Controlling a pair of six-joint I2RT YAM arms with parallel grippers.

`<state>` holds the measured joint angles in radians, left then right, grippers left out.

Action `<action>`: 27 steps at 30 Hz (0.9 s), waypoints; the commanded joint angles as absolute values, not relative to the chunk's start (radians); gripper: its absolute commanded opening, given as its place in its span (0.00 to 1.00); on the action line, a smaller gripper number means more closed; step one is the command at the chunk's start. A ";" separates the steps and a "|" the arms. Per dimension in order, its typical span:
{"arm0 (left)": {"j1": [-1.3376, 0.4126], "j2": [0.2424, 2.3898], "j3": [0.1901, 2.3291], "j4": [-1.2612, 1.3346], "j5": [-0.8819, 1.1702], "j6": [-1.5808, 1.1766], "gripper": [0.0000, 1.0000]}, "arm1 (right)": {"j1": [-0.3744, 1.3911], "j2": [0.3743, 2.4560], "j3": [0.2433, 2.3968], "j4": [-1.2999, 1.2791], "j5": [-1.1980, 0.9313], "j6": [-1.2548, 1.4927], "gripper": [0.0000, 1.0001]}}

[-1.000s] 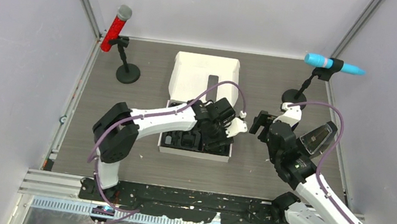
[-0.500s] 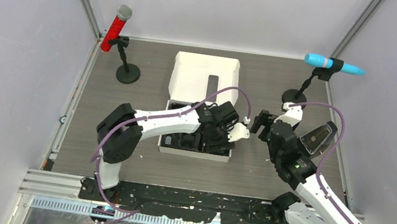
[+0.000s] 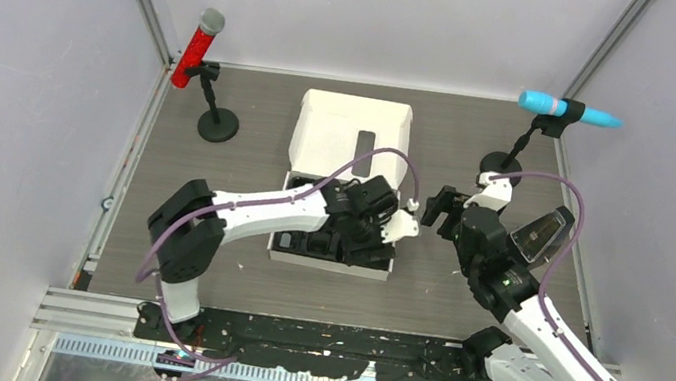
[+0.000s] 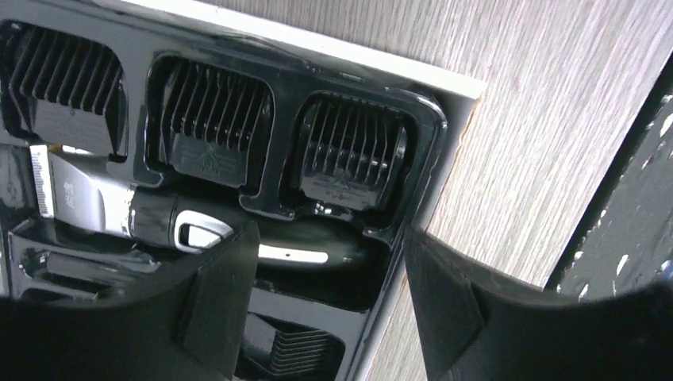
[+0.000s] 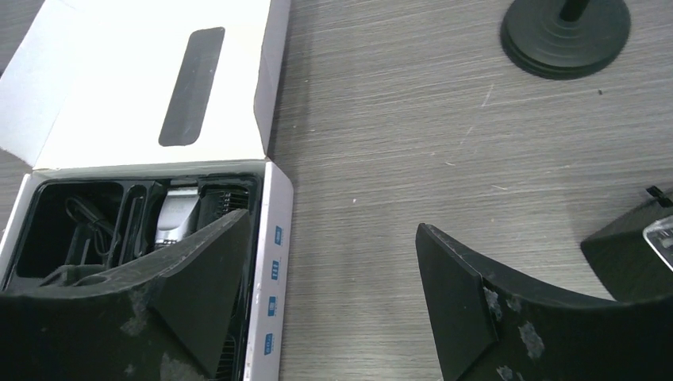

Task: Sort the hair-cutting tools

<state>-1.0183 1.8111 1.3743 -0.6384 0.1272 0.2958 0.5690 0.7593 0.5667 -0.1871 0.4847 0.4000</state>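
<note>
The left gripper [image 4: 329, 238] hangs open just over the clipper [image 4: 159, 218], which lies in the tray [image 4: 431, 159] at centre frame, three combs [image 4: 349, 151] seated beyond it. The right gripper [image 5: 332, 226] hovers open beside the box [image 5: 274, 238]. Closing off-centre could jam a jaw against the tray wall. The left gripper has barely shifted in the overhead view since a second ago
</note>
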 commanded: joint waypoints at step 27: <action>-0.286 1.028 0.790 -0.438 0.061 -0.611 0.69 | 0.477 1.176 0.872 -0.268 0.085 0.383 0.84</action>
